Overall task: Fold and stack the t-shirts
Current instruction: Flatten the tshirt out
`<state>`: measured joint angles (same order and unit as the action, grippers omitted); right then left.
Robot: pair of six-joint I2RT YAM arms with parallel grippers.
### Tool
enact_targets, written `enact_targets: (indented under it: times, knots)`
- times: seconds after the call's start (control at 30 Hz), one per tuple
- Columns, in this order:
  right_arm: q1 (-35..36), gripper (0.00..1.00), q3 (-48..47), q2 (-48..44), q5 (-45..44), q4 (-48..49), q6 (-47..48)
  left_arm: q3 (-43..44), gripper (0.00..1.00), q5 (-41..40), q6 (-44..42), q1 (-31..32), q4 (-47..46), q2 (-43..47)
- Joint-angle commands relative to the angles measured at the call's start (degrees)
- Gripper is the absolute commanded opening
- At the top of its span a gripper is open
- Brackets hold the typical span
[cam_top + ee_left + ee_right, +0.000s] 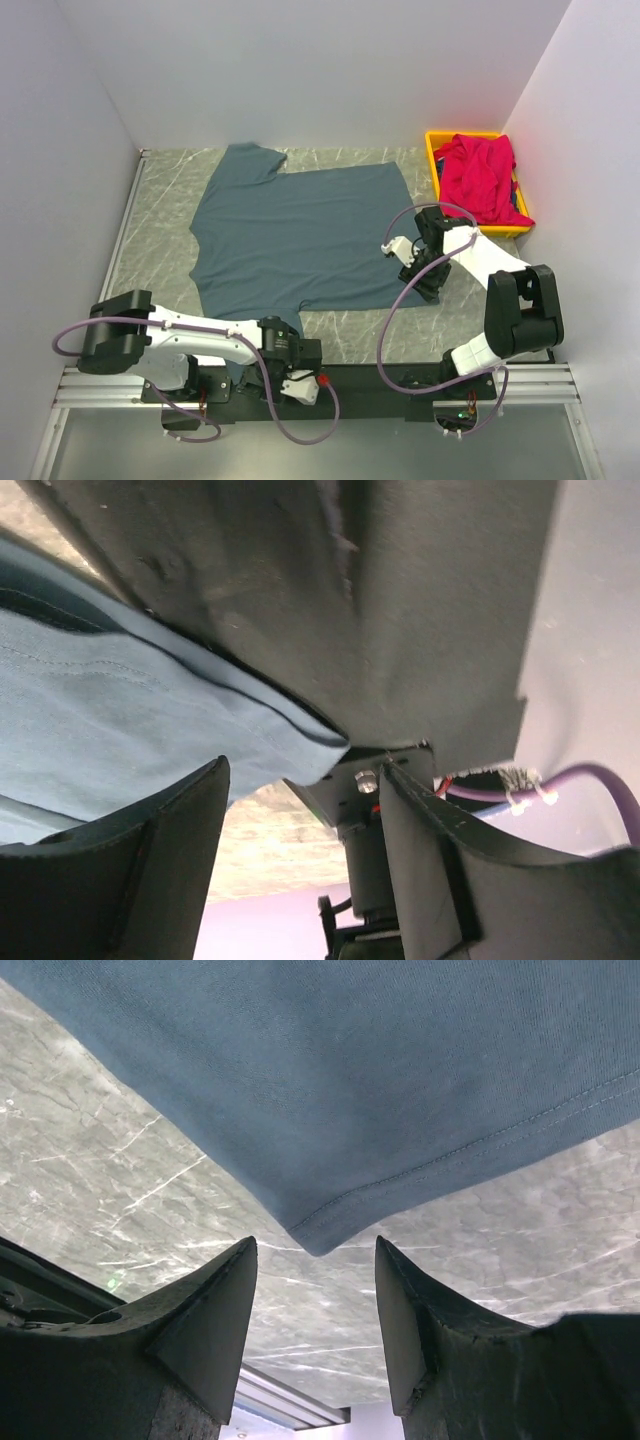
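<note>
I am looking down at the dark blue-grey t-shirt (300,235), which is lying spread flat in the middle of the top view with one sleeve reaching toward the upper left. That placement is giving the right arm a hem corner and the left arm a sleeve end to work from. The right gripper (315,1260) is hovering at the shirt's lower right corner. In its wrist view the fingers (205,1330) are standing apart with the stitched corner just above the gap, so nothing is clamped. I am reading this as lining up for a pinch.

The left gripper (303,780) is sitting low in the top view, at the shirt's lower sleeve. Its jaws are also spread, with a tip of blue cloth near the opening but not gripped. The dark surface filling the top of that wrist view is too close for me to identify.

The red t-shirt (480,178) is waiting bunched in the yellow bin (432,160) at the upper right — out of the way, I would judge, until the first fold is finished.

The table (165,190) is grey marble-patterned and looks smooth, so the cloth should be sliding easily over it. Plain white walls are closing in three sides — a metal rail (110,385) is running along the bottom.
</note>
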<state>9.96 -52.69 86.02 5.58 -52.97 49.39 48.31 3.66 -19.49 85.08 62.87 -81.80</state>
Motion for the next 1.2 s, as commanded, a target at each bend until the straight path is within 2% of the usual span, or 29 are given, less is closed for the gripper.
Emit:
enact_targets:
  times: [0.0,0.23,0.53,0.8,0.9,1.03,1.07,1.17]
  knots:
    - [-0.7,0.58,-2.1,-1.2,-0.1,-1.1,0.9,-1.5,0.67,-3.5,4.5,0.7,-3.1,-0.6]
    - [-1.2,0.58,-3.8,0.1,0.0,-2.2,1.0,-2.5,0.67,-3.5,5.0,0.8,-3.7,-3.4]
    - [-1.3,0.62,-3.5,0.1,0.2,-2.9,2.1,-1.7,0.74,-3.5,5.6,0.4,-3.0,-7.0]
    - [-1.3,0.63,-3.9,1.3,0.5,-3.5,1.9,-0.6,0.69,-3.5,5.7,-2.3,-2.4,-11.4]
    - [-1.3,0.63,-4.2,1.5,0.7,-3.5,2.0,-0.2,0.64,-3.5,5.9,-3.7,-2.4,-13.5]
    - [-1.3,0.63,-4.4,1.8,1.3,-3.2,2.3,0.0,0.5,-3.5,5.6,-4.4,-2.5,-14.0]
    - [-1.4,0.63,-4.4,1.7,1.4,-3.2,2.4,0.0,0.4,-3.5,5.7,-4.4,-2.5,-13.9]
    - [-1.5,0.63,-3.8,1.3,1.7,-2.8,2.8,-0.1,0.21,-3.5,5.9,-4.5,-2.5,-13.2]
